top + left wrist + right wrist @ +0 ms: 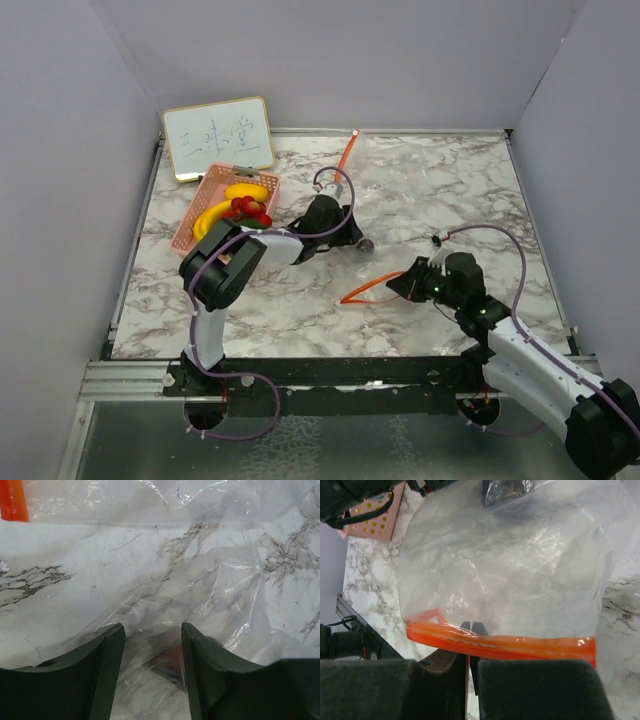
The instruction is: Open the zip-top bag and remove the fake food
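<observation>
- The right gripper (470, 628) is clenched on the orange zip strip (520, 647) of the clear zip-top bag (510, 565). Only its wrist camera shows the fingertips pinched together on that seal, with the bag's film ballooning beyond them.
- The left gripper (152, 632) stands released over crumpled bag film, jaws apart. Only its wrist camera shows a reddish piece (167, 659) in the gap between the fingers, under the plastic. Whether it touches either finger cannot be told.
- Only the overhead camera shows the removed fake food: a yellow banana (212, 218) and a red berry cluster (250, 208) lie in a pink basket (195, 212), near the left claw on its left side.
- A whiteboard (218, 138) with blue writing leans at the back corner, just beyond the basket.
- The surface is a white marble-pattern table (470, 190) veined in grey, enclosed by plain grey panels on three sides. A metal rail (130, 378) runs along the near edge.
- Bare marble lies beyond and to the right of the right claw. The left claw works closer quarters, between the basket on its left and the bag under it.
</observation>
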You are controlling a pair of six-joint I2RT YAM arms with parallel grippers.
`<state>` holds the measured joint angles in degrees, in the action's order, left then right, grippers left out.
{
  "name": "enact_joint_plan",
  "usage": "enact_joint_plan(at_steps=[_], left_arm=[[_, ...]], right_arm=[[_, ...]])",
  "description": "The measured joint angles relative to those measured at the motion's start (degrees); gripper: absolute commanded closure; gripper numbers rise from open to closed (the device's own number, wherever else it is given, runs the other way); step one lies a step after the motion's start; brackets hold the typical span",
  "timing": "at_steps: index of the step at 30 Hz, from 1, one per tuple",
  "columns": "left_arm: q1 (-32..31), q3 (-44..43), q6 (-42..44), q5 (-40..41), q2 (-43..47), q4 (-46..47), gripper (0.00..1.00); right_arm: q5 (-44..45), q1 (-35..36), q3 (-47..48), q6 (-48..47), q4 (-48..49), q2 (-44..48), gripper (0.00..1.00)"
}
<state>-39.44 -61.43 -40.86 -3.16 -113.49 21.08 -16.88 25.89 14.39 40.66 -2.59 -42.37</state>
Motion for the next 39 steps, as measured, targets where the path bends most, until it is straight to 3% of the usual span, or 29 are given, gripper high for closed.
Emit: enact_joint_plan(at_steps=[5,15,20,26,34,39], left_arm=[[0.0,3.5,-0.8,0.0,2.1,1.4,0.50],[-0.9,8.9,-1.8,0.4,5.7,1.7,0.68],[-2.3,10.6,-2.5,1.0,6.5,2.5,0.80],[-2.7,11.1,-3.4,1.0,6.5,2.9,1.00],[-2.7,11.1,-3.8,0.5,6.5,3.8,1.00],[-2.7,11.1,-4.8,-1.7,6.5,5.6,1.00]], right_arm=[[1.4,0.0,0.2,0.1,8.5,-7.6,0.96],[1.6,0.0,4.9,0.3,26.0,-29.7,0.94],[0.5,0.0,5.1,1.1,34.3,-36.2,0.91],[-0.1,0.3,4.2,1.2,38.0,-37.6,0.88],[4.5,1.2,0.5,-0.5,34.8,-32.6,0.87],[9.3,1.2,-0.6,-1.3,35.4,-35.3,0.87]])
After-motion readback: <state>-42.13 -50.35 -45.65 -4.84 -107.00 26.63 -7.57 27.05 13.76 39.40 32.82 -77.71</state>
